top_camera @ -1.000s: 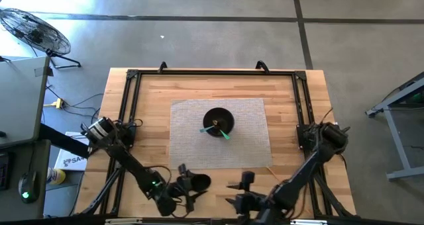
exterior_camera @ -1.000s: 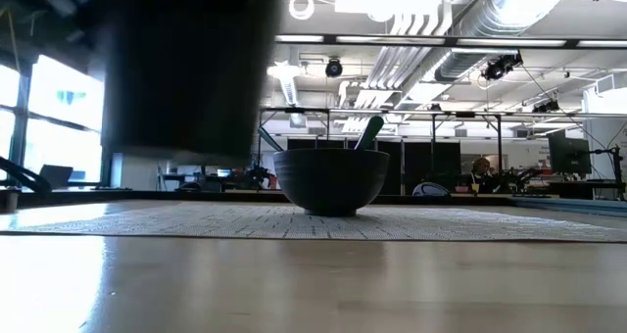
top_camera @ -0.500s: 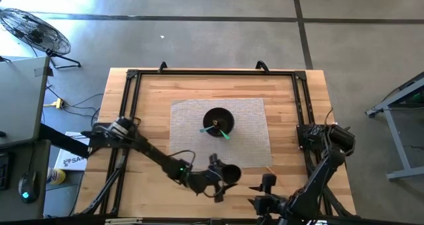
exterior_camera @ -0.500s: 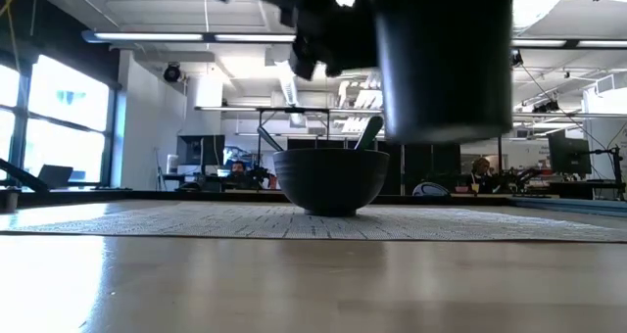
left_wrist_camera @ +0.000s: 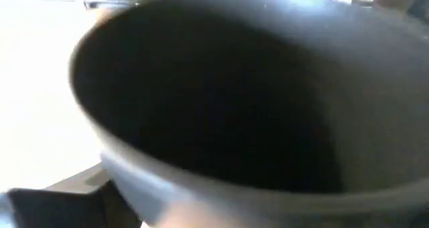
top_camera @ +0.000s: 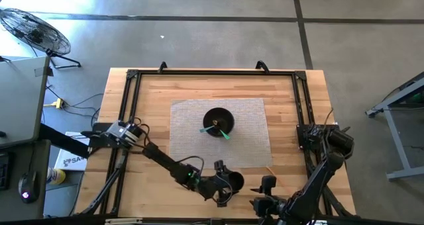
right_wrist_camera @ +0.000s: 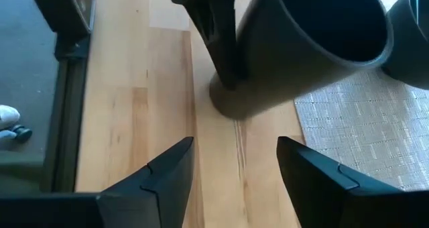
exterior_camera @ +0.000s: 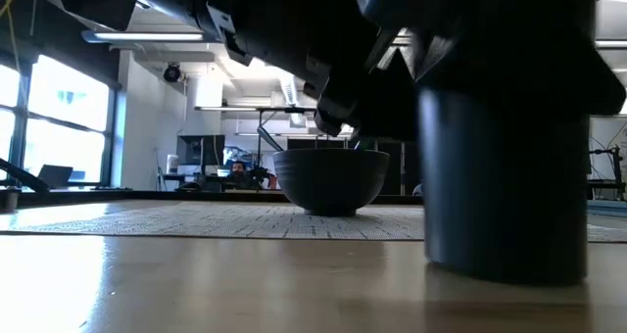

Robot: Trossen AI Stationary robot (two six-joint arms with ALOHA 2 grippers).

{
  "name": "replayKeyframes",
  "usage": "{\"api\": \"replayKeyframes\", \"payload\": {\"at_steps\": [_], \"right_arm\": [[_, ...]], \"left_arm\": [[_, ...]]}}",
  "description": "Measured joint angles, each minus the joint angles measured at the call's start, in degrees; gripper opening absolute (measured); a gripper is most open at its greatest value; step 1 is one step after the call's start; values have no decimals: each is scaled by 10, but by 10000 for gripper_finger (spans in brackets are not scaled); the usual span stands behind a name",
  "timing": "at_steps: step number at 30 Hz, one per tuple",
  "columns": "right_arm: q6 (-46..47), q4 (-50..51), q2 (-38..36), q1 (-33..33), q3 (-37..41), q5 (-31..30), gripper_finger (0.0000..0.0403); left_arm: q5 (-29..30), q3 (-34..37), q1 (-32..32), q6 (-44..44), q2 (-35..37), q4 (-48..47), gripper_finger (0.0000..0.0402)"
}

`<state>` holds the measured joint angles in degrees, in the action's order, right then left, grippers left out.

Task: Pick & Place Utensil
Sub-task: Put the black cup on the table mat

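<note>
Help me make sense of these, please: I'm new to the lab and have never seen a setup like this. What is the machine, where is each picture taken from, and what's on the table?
It is a robot with two dark arms at a wooden table, each ending in a two-finger gripper. One picture looks straight down, one looks level across the tabletop, and two come from cameras on the wrists. On the table lies a grey woven mat with a dark bowl on it; a green utensil rests in the bowl. The left gripper is opening around a dark cup, which stands on the wood at the table's near edge, beside the mat; that cup fills the left wrist picture. The right gripper waits open close by, pointing toward the cup.
</note>
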<state>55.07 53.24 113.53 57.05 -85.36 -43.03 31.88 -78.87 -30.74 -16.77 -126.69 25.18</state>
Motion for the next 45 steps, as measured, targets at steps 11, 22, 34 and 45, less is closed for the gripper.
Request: {"api": "replayKeyframes", "payload": {"at_steps": [11, 22, 34, 45], "right_arm": [[44, 7, 5, -20, 0, -19, 277], [77, -147, 6, -44, 114, -49, 388], [-145, -392, -4, -61, 156, -106, 395], [-182, -571, -6, -85, 203, -135, 395]], "left_arm": [[-13, 0, -9, -9, 11, -44, 398], [-27, 0, -25, -40, 25, -115, 398], [-30, 0, -27, -46, 29, -143, 398], [-39, 0, -27, -48, 28, -147, 398]]}}
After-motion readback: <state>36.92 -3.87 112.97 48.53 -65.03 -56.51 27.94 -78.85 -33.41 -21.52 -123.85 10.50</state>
